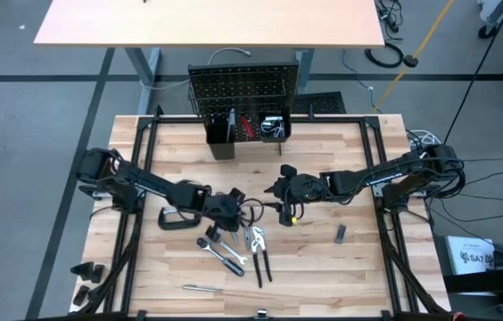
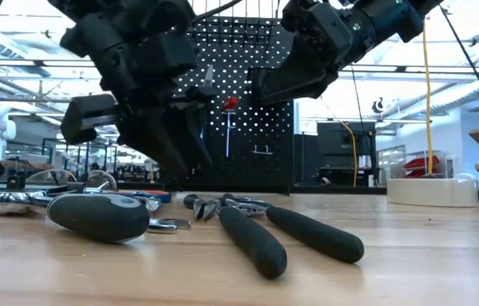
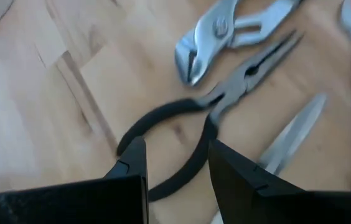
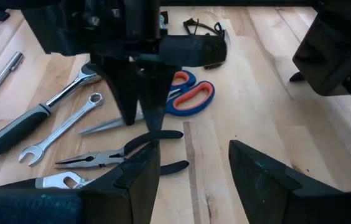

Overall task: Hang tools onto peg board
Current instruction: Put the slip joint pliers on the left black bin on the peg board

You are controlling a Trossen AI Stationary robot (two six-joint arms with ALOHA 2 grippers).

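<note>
Jaws of the left gripper (image 3: pixel 174 171) stand spread and empty just above the black-handled needle-nose pliers (image 3: pixel 194 121), which lie flat on the pale wooden desk (image 3: pixel 32 124) at the centre of the left wrist frame. Right gripper (image 4: pixel 191 171), jaws also spread and empty, hovers at mid-frame in the high view. These pliers look rigid and fairly heavy, with rubbery handles; one handle near the pivot seems the surest hold. At upper centre stands the black perforated peg board (image 1: pixel 243 85).
</note>
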